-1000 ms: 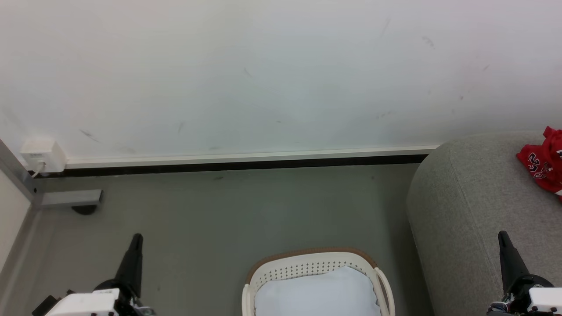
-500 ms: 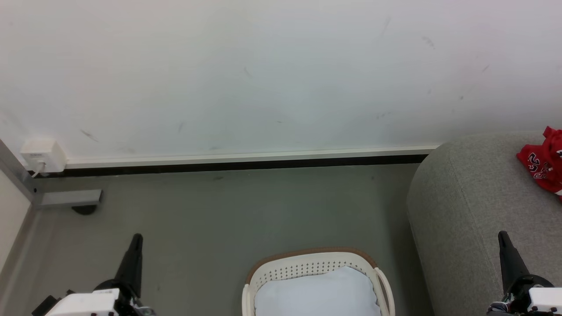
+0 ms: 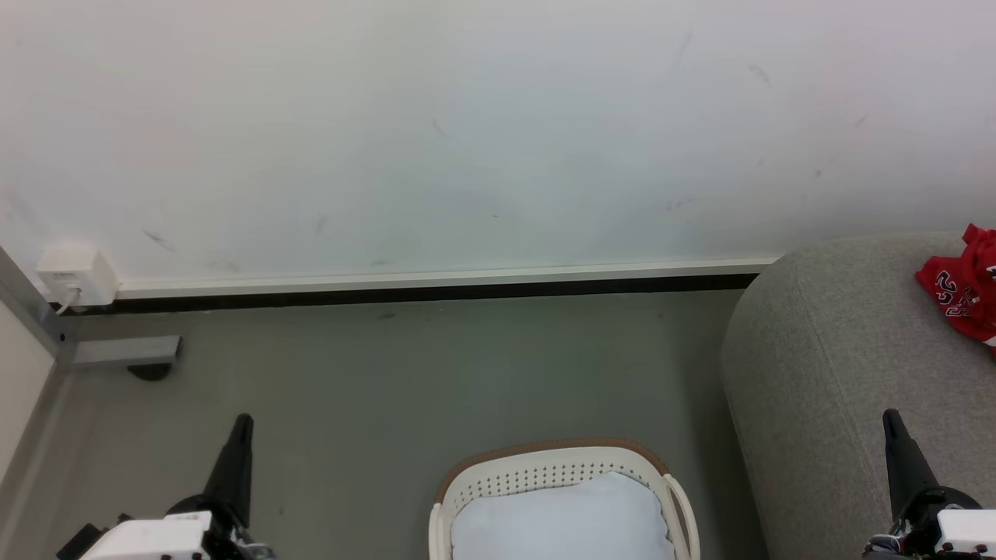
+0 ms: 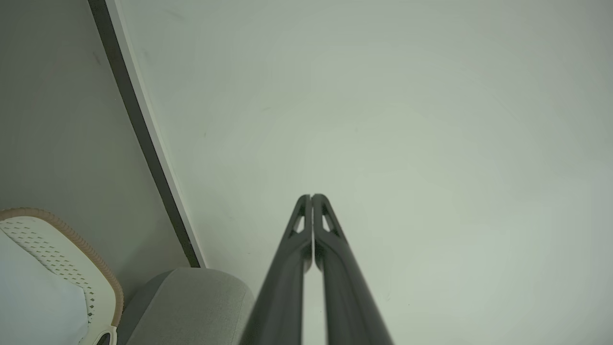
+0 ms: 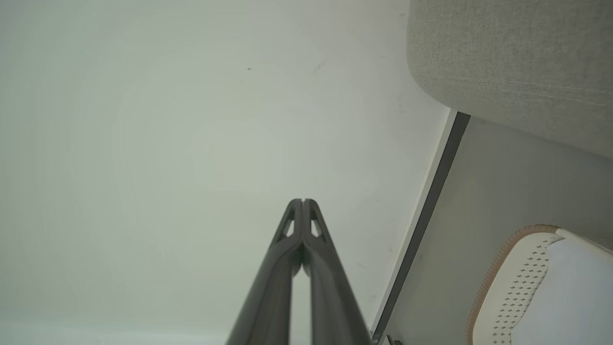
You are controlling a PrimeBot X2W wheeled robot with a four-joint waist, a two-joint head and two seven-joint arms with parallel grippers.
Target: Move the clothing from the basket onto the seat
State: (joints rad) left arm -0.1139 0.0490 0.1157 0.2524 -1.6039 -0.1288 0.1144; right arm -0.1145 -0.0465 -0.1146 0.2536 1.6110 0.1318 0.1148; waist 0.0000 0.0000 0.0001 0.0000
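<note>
Since the jersey (image 3: 965, 299) is laid on the sofa (image 3: 825, 373), well apart from the basket (image 3: 545, 467), the task is judged done. The left claw (image 4: 312, 196) and right claw (image 5: 302, 201) are parked fully closed, nothing gripped.

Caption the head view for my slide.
Red jersey on grey sofa; basket holds pale cloth; left gripper, right gripper shut.

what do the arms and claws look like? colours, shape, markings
Left claw and right claw match: two long, slim fingers, matte dark grey to black, tapering to narrow tips, each with a small elongated cut-out near the tip. Behind each is a rounded black collar, then a white boxy wrist housing with small dark dots. No lettering I can make out.
</note>
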